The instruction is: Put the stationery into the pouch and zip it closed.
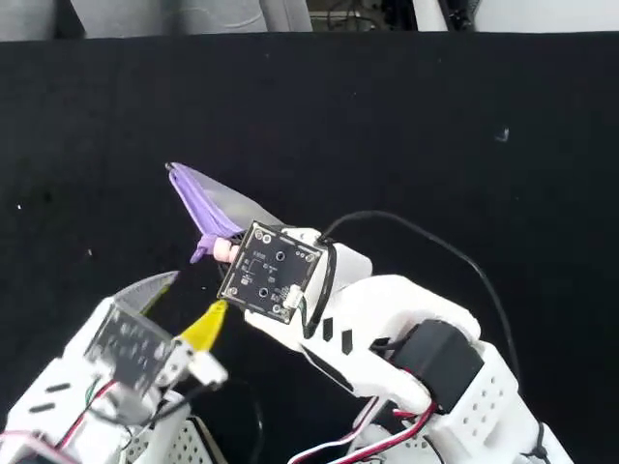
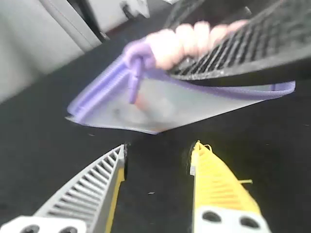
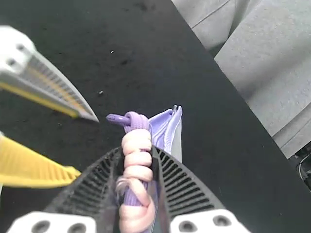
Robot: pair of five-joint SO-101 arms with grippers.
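A translucent pouch with purple trim (image 1: 215, 201) hangs tilted above the black table. My right gripper (image 3: 137, 145) is shut on the pink coiled pull (image 3: 137, 150) at the pouch's purple zipper end (image 3: 127, 119). In the left wrist view the pouch (image 2: 184, 104) hangs just beyond my left gripper (image 2: 159, 148), with the pink coil (image 2: 187, 41) pinched in the right gripper's black fingers (image 2: 243, 43). My left gripper (image 1: 193, 295) stands open a short way from the pouch, holding nothing. Something faint shows through the pouch wall; I cannot tell what.
The black table (image 1: 435, 116) stretches wide to the right and far side. Grey cloth (image 1: 174, 14) shows past its far edge. The right arm's black cable (image 1: 426, 232) arcs over its white body.
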